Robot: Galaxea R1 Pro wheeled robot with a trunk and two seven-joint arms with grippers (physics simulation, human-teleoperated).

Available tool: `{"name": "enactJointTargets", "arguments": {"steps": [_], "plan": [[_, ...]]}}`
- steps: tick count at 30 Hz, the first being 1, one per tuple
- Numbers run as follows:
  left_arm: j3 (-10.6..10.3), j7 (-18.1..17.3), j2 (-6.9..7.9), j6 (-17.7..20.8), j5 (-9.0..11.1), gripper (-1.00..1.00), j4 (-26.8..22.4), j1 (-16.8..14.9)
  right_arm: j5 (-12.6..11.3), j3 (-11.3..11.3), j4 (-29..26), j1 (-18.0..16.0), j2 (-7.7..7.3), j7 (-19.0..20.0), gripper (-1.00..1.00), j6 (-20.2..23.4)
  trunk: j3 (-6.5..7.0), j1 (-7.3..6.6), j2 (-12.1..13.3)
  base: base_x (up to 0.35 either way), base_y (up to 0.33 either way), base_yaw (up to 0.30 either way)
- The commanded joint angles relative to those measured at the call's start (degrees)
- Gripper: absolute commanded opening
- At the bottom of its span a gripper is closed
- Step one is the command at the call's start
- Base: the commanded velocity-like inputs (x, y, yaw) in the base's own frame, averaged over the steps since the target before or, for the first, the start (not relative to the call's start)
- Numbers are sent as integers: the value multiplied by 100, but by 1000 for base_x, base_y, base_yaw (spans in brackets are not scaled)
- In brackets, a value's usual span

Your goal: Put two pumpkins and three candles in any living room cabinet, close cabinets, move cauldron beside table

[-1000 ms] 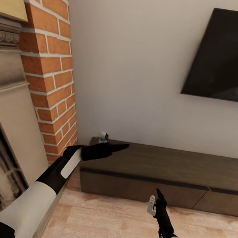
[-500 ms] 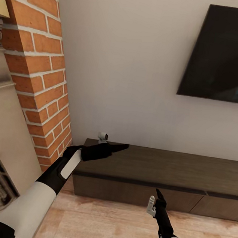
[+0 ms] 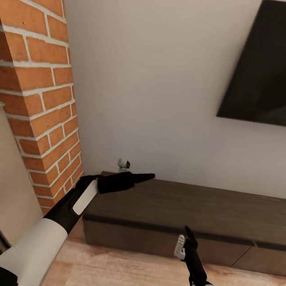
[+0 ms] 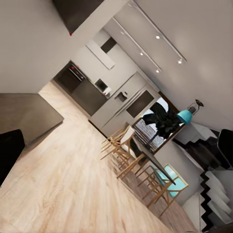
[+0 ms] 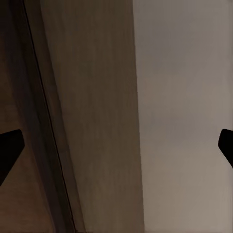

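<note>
The pale wall takes up most of the head view, with a dark wall-mounted screen at its upper right and a brick chimney column standing along the left. Below the screen the cabinet runs along the foot of the wall, its left end just beside the bricks, its flat drawer fronts all flush and shut, its top bare apart from the arm above it. No pumpkin, candle or cauldron is visible here, so this looks like an approach to the unit with nothing to stow yet. The left arm reaches out level over the cabinet's left end, probably just carried there in transit; the left gripper stands wide open in its wrist view, and nothing shows in it. The right gripper points up in front of the drawer fronts; in its wrist view the fingertips sit at opposite edges, so the jaws stand wide apart and empty, facing the cabinet's top edge and the wall.
</note>
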Motion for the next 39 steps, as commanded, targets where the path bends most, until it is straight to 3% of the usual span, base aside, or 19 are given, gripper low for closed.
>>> {"name": "enactJointTargets", "arguments": {"steps": [1, 19, 35, 39], "plan": [[0, -1, 0, -3, 0, 100, 2, 0, -1, -2, 0, 0, 1, -1, 100, 3, 0, 0, 0, 134, 0, 0], [0, 2, 0, -17, 0, 100, 0, 8, 4, 11, 26, 0, -10, -4, 100, -13, 0, 0, 0, 14, 0, 0], [0, 2, -9, -18, 0, 100, -18, 9, -6, -22, -3, 0, 9, -29, 100, 29, -287, 351, -642, 0, 0, 0], [0, 2, -9, -18, 0, 100, -18, 9, -14, -24, -13, 0, 3, -190, 100, 87, -359, 439, -802, 0, 0, 0]]}}
